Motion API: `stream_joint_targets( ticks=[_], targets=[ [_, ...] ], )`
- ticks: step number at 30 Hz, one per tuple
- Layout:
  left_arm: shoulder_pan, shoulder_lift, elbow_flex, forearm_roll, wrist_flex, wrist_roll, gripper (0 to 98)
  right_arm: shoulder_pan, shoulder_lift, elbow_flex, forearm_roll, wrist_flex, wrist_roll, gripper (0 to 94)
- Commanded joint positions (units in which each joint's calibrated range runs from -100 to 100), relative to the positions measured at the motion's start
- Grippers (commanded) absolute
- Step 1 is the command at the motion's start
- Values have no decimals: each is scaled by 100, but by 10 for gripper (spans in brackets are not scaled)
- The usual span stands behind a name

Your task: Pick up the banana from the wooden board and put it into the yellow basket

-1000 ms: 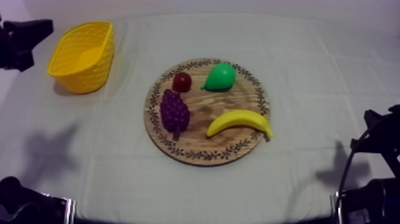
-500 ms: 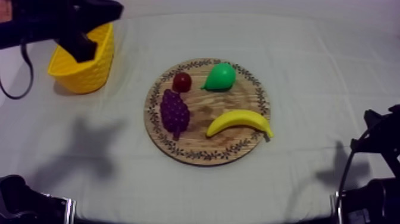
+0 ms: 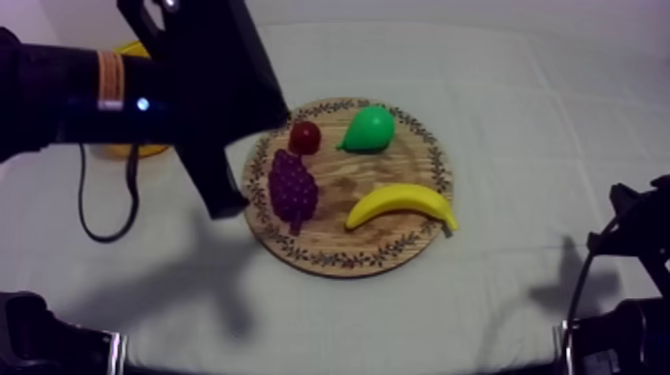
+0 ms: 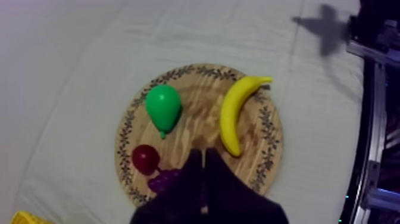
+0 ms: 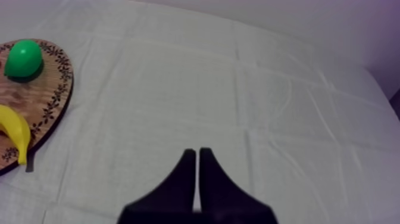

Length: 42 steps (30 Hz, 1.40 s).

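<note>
Yellow banana lies untouched on the wooden board; my left gripper, pressed together, hovers near the grapes. Approach step, I judge: spread, then descend.

Yellow banana lying on patterned wooden board, yellow basket partly hidden

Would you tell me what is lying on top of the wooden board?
On the wooden board lie the banana, pear, bunch of grapes and small red fruit. The left arm covers part of its rim.
</note>
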Motion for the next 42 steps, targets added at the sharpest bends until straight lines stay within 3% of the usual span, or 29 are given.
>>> stream_joint_targets(
  ticks=[1, 13, 21, 23, 27, 29, 35, 42],
  targets=[
    [57, 118, 59, 19, -65, -6, 4, -1, -2, 2, 1, -1, 0, 3],
    [217, 743, 116, 40, -335, -290, 30, -1, -2, 2, 1, -1, 0, 3],
    [247, 926, 59, -94, -481, 104, 38, -1, -2, 2, 1, -1, 0, 3],
    [240, 968, 103, -99, -472, 92, 141, -1, -2, 2, 1, -1, 0, 3],
    [254, 1049, 122, -132, -347, 36, 474, -1, -2, 2, 1, -1, 0, 3],
    [266, 1088, 80, -182, -269, 127, 553, -1, -2, 2, 1, -1, 0, 3],
    [324, 1202, 148, -292, -352, 345, 593, -1, -2, 2, 1, -1, 0, 3],
    [391, 1433, 170, -295, -437, 486, 624, -1, -2, 2, 1, -1, 0, 3]
  ],
)
